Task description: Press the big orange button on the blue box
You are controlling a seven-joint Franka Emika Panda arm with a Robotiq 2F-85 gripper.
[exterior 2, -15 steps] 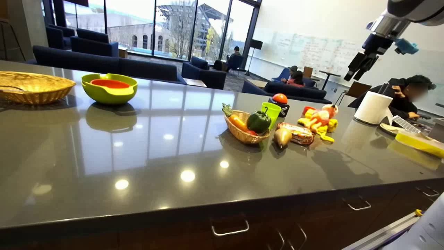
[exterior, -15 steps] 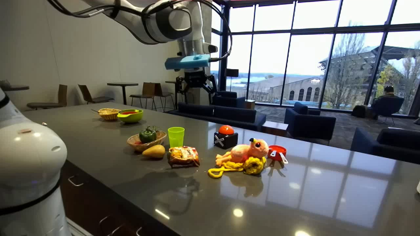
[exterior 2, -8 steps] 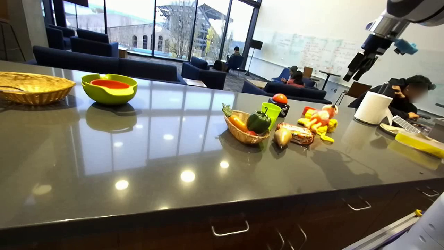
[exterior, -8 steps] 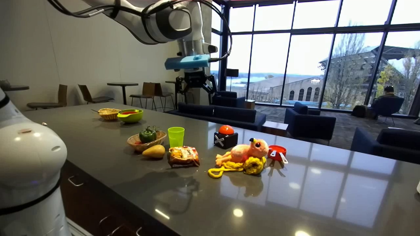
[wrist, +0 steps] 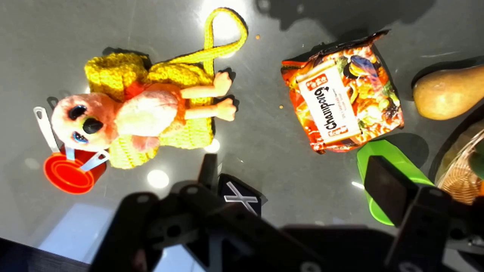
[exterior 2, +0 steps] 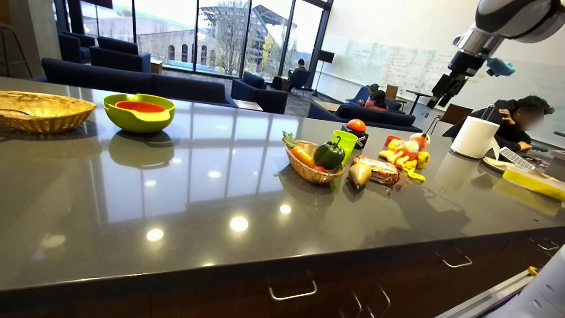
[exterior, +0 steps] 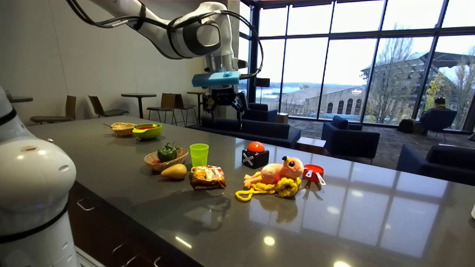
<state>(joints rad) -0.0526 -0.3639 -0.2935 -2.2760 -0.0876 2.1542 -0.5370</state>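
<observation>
A big orange dome button [exterior: 255, 147] sits on top of a dark box [exterior: 255, 160] with a white X on its side. Both also show in an exterior view, the button [exterior 2: 356, 125] and the box [exterior 2: 362, 139] partly behind the green cup. In the wrist view the box [wrist: 244, 198] shows its X face behind the left finger; the button is hidden there by the gripper. My gripper [exterior: 225, 112] is in the air, well above the counter and apart from the button. In the wrist view the gripper [wrist: 297, 170] is open with wide-set, empty fingers.
A pink plush bird [exterior: 280, 172] on yellow knitting and red measuring cups [exterior: 313, 172] lie near the box. A green cup [exterior: 199, 155], noodle packet [exterior: 207, 177], brown pear-shaped item [exterior: 174, 171] and vegetable basket [exterior: 150, 160] stand beside. A paper towel roll [exterior 2: 474, 138] stands farther off.
The arm and gripper have moved down and slightly right in an exterior view, and left and slightly down in the opposite view. The gripper stays open. The objects have not moved.
</observation>
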